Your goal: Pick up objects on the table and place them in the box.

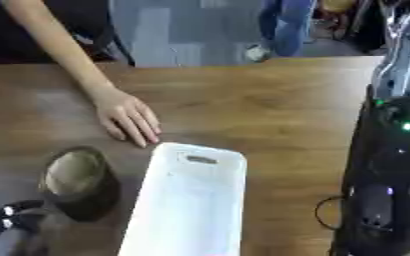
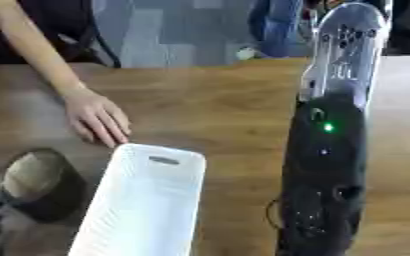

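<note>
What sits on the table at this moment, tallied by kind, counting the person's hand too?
White box: 1
Dark round object: 1
Person's hand, resting on the table near the box's far end: 1
Total: 3

box [image 1: 187, 205] centre, round obj [image 1: 79, 182] left, person's hand [image 1: 128, 117] behind

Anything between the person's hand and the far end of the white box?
Only bare wood: the person's hand rests on the table just beyond the white box, in both eye views.
</note>
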